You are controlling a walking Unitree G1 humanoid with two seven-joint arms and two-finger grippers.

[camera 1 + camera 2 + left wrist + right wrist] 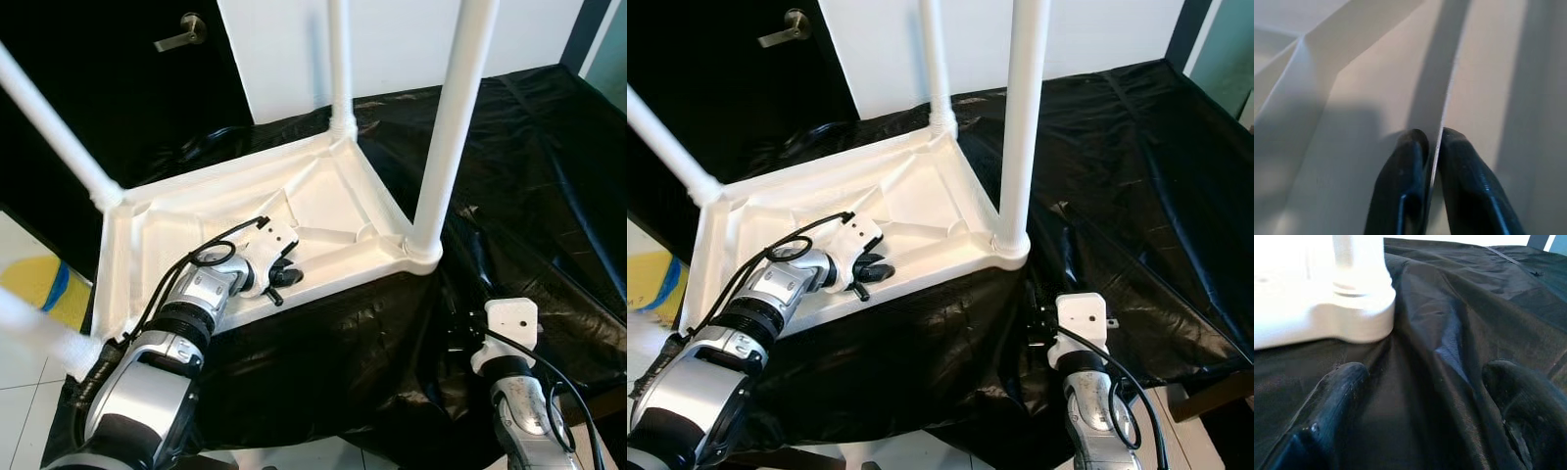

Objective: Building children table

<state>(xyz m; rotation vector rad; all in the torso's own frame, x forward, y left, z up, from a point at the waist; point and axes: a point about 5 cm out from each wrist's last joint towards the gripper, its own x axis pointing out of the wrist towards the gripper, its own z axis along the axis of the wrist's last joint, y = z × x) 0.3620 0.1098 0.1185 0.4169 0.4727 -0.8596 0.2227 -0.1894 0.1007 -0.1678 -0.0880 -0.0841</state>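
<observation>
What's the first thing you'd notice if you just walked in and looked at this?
A white children's table lies upside down on a black sheet, with its legs poking up into the air. The left gripper is inside the underside, pinching a thin white rib there. The right gripper waits open over the black sheet, close to the table's near corner.
</observation>
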